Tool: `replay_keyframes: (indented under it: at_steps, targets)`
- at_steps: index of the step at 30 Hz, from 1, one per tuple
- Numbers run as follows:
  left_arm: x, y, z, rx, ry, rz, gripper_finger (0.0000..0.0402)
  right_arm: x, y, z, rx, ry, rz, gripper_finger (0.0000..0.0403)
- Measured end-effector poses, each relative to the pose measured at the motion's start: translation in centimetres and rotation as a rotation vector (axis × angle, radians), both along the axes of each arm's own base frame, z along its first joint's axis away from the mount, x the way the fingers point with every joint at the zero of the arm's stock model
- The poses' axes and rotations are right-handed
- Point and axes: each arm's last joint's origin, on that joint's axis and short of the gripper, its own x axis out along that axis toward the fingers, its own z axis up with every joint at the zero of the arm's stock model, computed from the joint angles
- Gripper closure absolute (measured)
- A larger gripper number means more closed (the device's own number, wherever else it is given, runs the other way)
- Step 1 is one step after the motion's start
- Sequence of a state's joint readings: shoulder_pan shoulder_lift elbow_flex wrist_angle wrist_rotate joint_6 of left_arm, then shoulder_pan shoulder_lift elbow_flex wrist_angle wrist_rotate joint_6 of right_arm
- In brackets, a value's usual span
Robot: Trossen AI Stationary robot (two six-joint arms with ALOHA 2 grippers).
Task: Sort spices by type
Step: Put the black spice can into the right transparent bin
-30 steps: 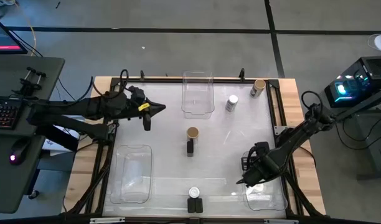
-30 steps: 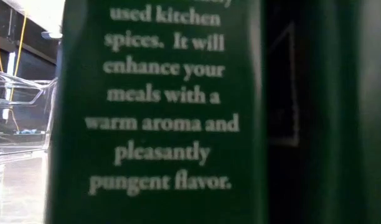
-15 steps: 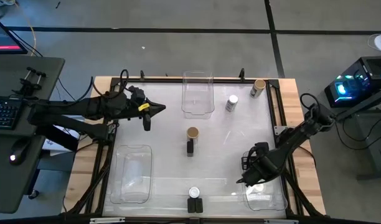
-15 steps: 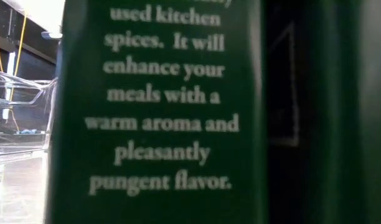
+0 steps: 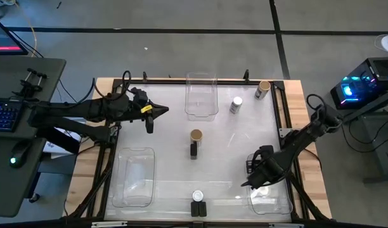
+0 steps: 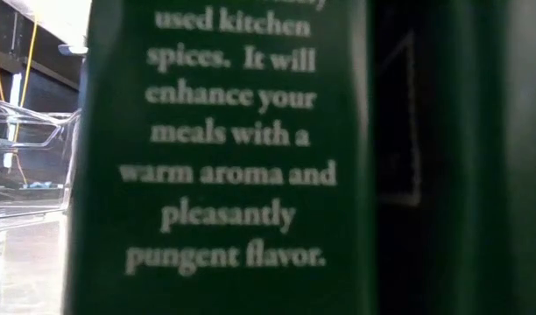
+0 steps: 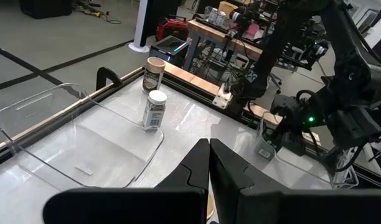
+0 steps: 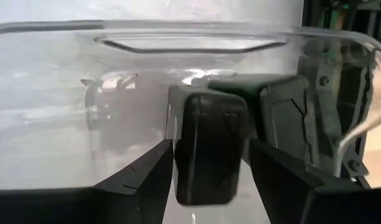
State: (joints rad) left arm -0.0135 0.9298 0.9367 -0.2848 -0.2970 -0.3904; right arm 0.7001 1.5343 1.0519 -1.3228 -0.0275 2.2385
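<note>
Spread a little apart, my right fingers [image 8: 209, 180] stand on either side of a small black box [image 8: 209, 149] inside the clear bin [image 5: 273, 201] at the bench's near right corner; their pads sit just beside the box, and I cannot tell whether they touch it. A second black box [image 8: 289, 121] stands just beside the first in that bin. My left fingers [image 7: 209, 163] are pressed together, holding nothing, above the bench [image 5: 162, 136] well away from that bin, near the far bin [image 5: 201, 95]. A tan-lidded jar [image 5: 196, 135] touches a black box [image 5: 193, 151] mid-bench, farther from the right bin. Beyond it stand a white-lidded jar [image 5: 236, 104] and another tan-lidded jar [image 5: 263, 88].
</note>
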Motion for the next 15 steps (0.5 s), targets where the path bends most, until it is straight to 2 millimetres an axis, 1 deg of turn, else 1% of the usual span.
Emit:
replay_keyframes:
  at_steps: [8,11,13,15]
  targets:
    - [0.0,0.0,0.0,0.001,0.003,0.000,0.0402,-1.1,-0.9,2.5,0.076,-0.085,0.003,0.0196]
    - [0.0,0.0,-0.1,0.001,0.009,0.000,0.0402,-1.3,-1.1,3.2,0.116,-0.139,0.031,0.0198]
    - [0.0,0.0,-0.1,0.001,0.016,0.000,0.0402,-1.2,-1.1,3.5,0.134,-0.197,0.061,0.0206]
    - [-0.1,0.0,-0.2,0.001,0.023,0.000,0.0401,-0.9,-1.0,3.7,0.140,-0.253,0.080,0.0225]
